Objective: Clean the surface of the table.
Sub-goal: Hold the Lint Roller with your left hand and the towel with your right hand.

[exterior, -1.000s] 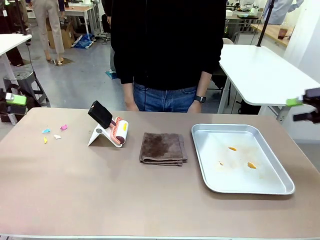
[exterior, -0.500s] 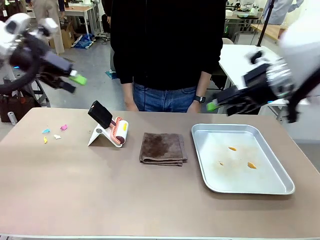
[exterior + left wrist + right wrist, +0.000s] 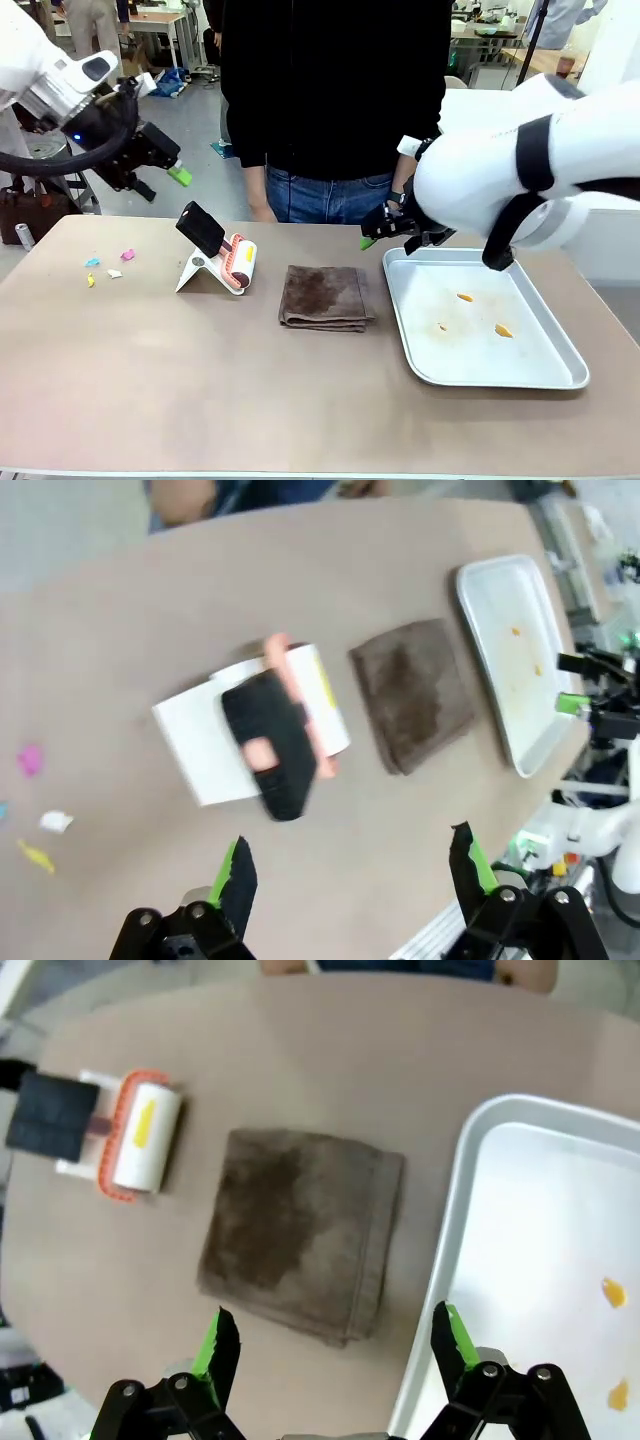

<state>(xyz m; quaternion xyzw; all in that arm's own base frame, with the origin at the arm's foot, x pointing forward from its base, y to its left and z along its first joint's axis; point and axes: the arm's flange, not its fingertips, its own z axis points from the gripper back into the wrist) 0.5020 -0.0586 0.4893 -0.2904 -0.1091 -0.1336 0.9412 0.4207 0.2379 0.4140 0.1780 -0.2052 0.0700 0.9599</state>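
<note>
The brownish-taupe table (image 3: 200, 380) carries small coloured scraps (image 3: 105, 266) at its far left, a lint roller (image 3: 222, 256) in a white stand, and a folded brown cloth (image 3: 323, 297). My left gripper (image 3: 165, 180) hangs open in the air, up and left of the roller. Seen from the left wrist, the gripper (image 3: 352, 870) looks down on the roller (image 3: 275, 735) and the scraps (image 3: 55, 822). My right gripper (image 3: 385, 240) hovers open between the cloth and the tray. From the right wrist, that gripper (image 3: 334, 1345) sits above the cloth (image 3: 295, 1230).
A shiny metal tray (image 3: 565, 375) with a few orange bits (image 3: 503, 330) lies at the right of the table. A person in a black top (image 3: 335, 100) stands at the far edge, arms down. White-topped tables stand behind on both sides.
Both arms have swung in from the picture's sides. The left gripper moved right toward the roller; the right gripper moved left and down to the tray's left side.
</note>
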